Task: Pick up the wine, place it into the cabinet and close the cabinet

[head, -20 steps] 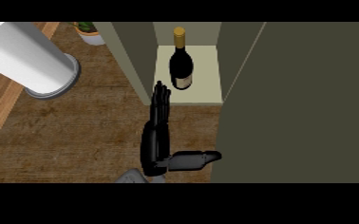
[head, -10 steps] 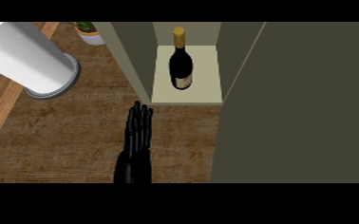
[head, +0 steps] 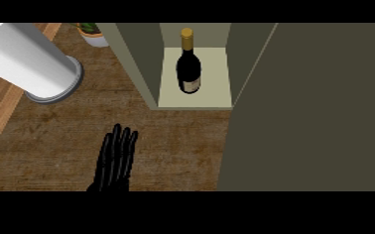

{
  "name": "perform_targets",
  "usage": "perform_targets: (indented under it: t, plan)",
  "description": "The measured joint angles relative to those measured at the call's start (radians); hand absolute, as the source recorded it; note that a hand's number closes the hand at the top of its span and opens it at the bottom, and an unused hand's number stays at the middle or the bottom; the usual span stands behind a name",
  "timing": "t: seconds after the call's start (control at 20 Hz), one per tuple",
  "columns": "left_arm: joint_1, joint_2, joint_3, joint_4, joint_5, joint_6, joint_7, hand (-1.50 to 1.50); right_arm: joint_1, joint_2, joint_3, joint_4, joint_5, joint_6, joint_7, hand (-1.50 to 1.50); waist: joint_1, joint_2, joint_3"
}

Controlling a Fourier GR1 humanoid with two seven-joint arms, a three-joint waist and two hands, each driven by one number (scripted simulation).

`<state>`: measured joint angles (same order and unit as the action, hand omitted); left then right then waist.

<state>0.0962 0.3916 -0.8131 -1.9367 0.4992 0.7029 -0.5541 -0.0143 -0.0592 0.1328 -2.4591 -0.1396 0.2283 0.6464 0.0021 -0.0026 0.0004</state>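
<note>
Head view: our dark glass wine bottle with its gold cap (head: 189, 69) stands inside the open olive cabinet (head: 147, 69), so placing looks done. Our one visible black robot hand (head: 116, 161) hovers released over the wooden bench (head: 176, 144), free for the door.

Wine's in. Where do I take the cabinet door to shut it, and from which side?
No handle shows on the cabinet door. It stands open, swung out toward you from the cabinet's right wall, so probably take its near free edge, farthest from the hinge, and come from the right to swing it left across the wine bottle. The open left hand is on the wrong side.
</note>
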Motion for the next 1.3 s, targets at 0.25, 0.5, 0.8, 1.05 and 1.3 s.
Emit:
perform_targets:
  t: [0.25, 0.5, 0.8, 1.05, 1.3]
  plan:
    - [0.074, 0.094, 0.052, -0.086, 0.022, -0.069, -0.001, -1.5, 0.033, 0.005, 0.045, -0.003, -0.008, 0.026, 0.003, 1.5, 0.0, 0.0, 0.0]
    - [0.136, 0.167, 0.152, -0.119, 0.084, -0.15, -0.022, -1.5, 0.092, 0.041, 0.139, 0.0, -0.022, 0.023, 0.043, 1.5, 0.002, 0.0, -0.001]
    - [0.197, 0.23, 0.279, -0.163, 0.151, -0.219, -0.031, -1.5, 0.138, 0.058, 0.274, 0.011, -0.029, 0.013, 0.085, 1.5, 0.002, -0.002, -0.001]
    - [0.269, 0.275, 0.391, -0.175, 0.218, -0.298, -0.053, -1.5, 0.13, 0.06, 0.419, 0.007, -0.016, 0.03, 0.091, 1.5, 0.004, -0.004, -0.001]
    - [0.317, 0.317, 0.495, -0.188, 0.281, -0.364, -0.033, -1.5, 0.109, 0.059, 0.54, -0.004, 0.044, -0.044, 0.112, 1.5, 0.002, -0.005, -0.002]
